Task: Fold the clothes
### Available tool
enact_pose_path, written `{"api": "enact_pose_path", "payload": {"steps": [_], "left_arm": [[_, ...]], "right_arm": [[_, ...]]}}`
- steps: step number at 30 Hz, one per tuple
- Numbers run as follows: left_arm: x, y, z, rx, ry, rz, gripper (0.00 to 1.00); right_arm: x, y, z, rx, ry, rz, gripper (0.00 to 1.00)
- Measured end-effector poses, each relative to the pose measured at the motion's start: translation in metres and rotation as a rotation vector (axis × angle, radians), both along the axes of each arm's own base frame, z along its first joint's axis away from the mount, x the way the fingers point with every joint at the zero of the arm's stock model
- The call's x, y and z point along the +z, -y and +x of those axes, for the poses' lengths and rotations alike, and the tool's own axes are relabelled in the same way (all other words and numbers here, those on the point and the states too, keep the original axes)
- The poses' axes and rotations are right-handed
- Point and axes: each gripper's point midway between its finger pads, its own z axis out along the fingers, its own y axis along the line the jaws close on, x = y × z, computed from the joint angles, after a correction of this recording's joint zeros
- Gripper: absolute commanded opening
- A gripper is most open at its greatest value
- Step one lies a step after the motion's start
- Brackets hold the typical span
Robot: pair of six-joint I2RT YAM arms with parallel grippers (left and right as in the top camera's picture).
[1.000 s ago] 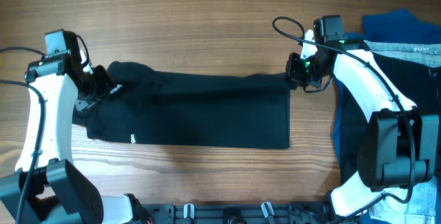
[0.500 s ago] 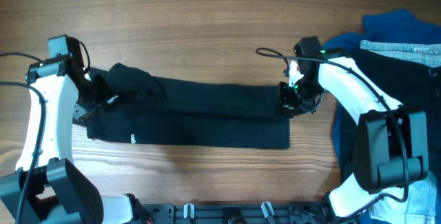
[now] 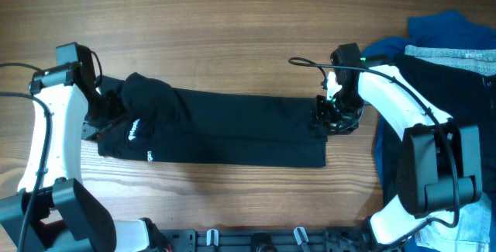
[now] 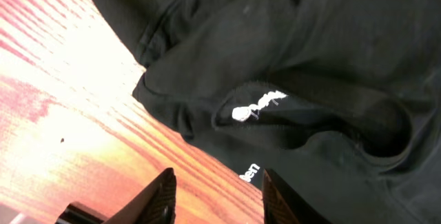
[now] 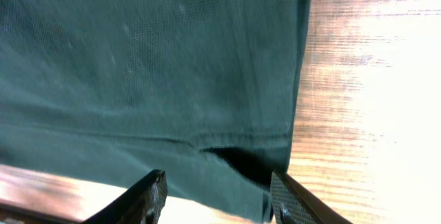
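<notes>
Close in at the left gripper (image 4: 219,200): partly open, gripping nothing, poised well above the rumpled collar end of the black shirt (image 3: 232,132). Just beyond its fingers (image 4: 162,195), a small white logo (image 4: 258,105) on a fold of fabric and a scrap of white lettering (image 4: 249,174) near the edge, with bare wood of the table (image 3: 232,35) to one side.

Close in at the right gripper (image 5: 220,200): also partly open, nothing clamped, hovering over the shirt's hemmed corner, where a lifted flap of hem leaves a dark gap beneath.

Seen from above: stretched across the middle of the table as a long flat band, folded lengthwise. Bunched at the left end, squared off at the right, with one arm at each end.

Farther off, at the table's right edge: a black garment with a grey waistband (image 3: 453,52) and, past it, a bright blue garment (image 3: 442,29).
</notes>
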Motion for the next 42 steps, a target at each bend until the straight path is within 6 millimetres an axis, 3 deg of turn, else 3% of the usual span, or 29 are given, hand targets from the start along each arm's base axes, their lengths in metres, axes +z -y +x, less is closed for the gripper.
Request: {"api": "enact_pose_path", "payload": {"steps": [2,5,9,12,16,17,18,20,30,36,39,42], "left_arm": [[0.0,0.0,0.007,-0.002,0.031,-0.004,0.32],[0.001,0.011,0.029,-0.017,0.125,-0.071,0.36],[0.003,0.048,0.049,-0.159,0.202,-0.176,0.46],[-0.009,0.077,0.056,-0.278,0.232,-0.198,0.45],[-0.035,0.092,0.041,-0.329,0.184,-0.211,0.3],[-0.04,0.092,0.04,-0.333,0.18,-0.211,0.14],[-0.044,0.092,0.042,-0.334,0.181,-0.208,0.04],[-0.049,0.092,0.042,-0.331,0.17,-0.213,0.04],[-0.054,0.104,-0.013,-0.304,-0.042,-0.313,0.04],[-0.068,0.105,-0.026,-0.215,-0.078,-0.32,0.04],[-0.068,0.102,-0.014,-0.203,-0.035,-0.298,0.24],[-0.062,0.092,0.023,-0.206,0.105,-0.234,0.44]], "right_arm": [[-0.001,-0.001,0.011,-0.001,0.045,0.005,0.5],[-0.002,-0.001,0.023,-0.02,0.089,0.011,0.49],[-0.002,0.006,0.026,-0.054,0.09,0.01,0.5],[-0.002,0.006,0.026,-0.054,0.089,0.01,0.5],[-0.002,0.006,0.025,-0.054,0.085,0.009,0.5],[-0.002,0.006,0.025,-0.054,0.085,0.009,0.5],[-0.002,0.006,0.025,-0.054,0.084,0.009,0.5],[-0.002,0.006,0.024,-0.053,0.084,0.009,0.5],[-0.002,0.006,0.024,-0.049,0.083,0.009,0.5],[-0.002,0.006,0.024,-0.035,0.087,0.011,0.51],[-0.002,0.006,0.024,-0.035,0.087,0.011,0.51],[-0.002,0.006,0.024,-0.035,0.087,0.011,0.53]]}}
